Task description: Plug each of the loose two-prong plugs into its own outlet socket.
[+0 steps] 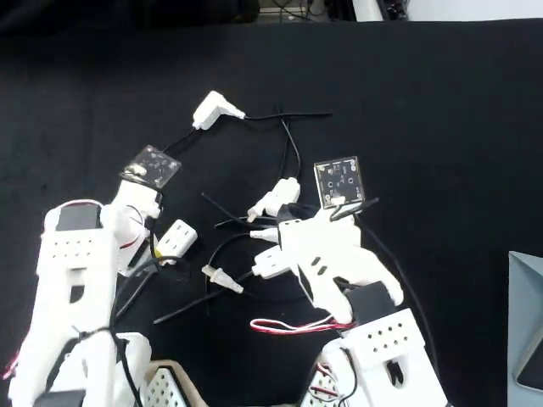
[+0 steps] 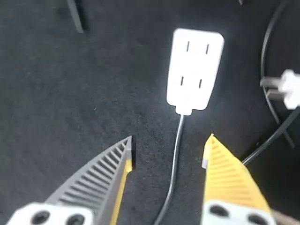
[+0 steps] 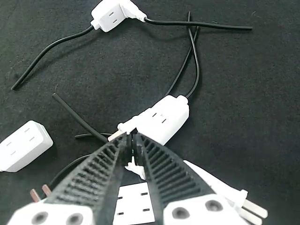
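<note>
Left gripper hangs open low over the black tabletop, one grey finger and one yellow finger spread wide with nothing between them but a thin black cord. That cord runs straight up the gap to the white rectangular outlet block. The block lies flat, dead ahead of the fingertips but clear of them, slots up, with its long axis in line with the gripper's reach. A loose white two-prong plug lies just off the block's side, prongs toward it, so this arm looks the nearer one for that pairing. Right gripper has its dark ribbed fingers drawn together, tips right at the end of a white inline cord socket. Whether anything is pinched between them I cannot tell.
</note>
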